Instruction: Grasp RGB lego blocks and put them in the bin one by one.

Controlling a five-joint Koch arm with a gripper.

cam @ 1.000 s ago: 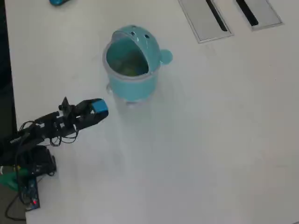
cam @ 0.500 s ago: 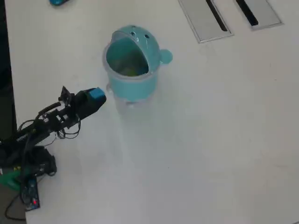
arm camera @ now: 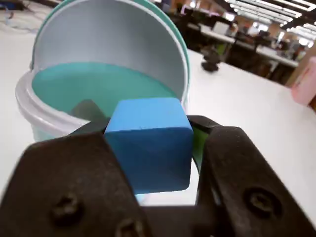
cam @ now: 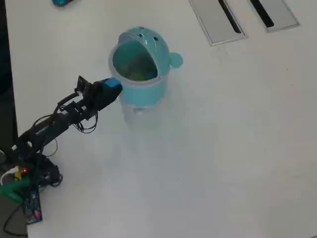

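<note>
The blue lego block (arm camera: pixel 148 140) sits clamped between my two black jaws, and my gripper (arm camera: pixel 150 148) is shut on it. In the overhead view the blue block (cam: pixel 113 85) and gripper (cam: pixel 110 89) hover at the left rim of the round light-teal bin (cam: pixel 148 91). The bin (arm camera: pixel 54 123) stands just ahead in the wrist view, its domed lid swung open and upright behind the mouth. A yellow-green block (cam: pixel 140 74) shows inside the bin. No red block shows.
Two flat grey slotted panels (cam: pixel 218 22) lie at the table's far right in the overhead view. A small blue object (cam: pixel 62 2) sits at the top left edge. The arm's base and cables (cam: pixel 27 178) occupy the lower left.
The arm has stretched up and right, carrying the blue block from the open table to the bin's left rim. The bin has not moved.
</note>
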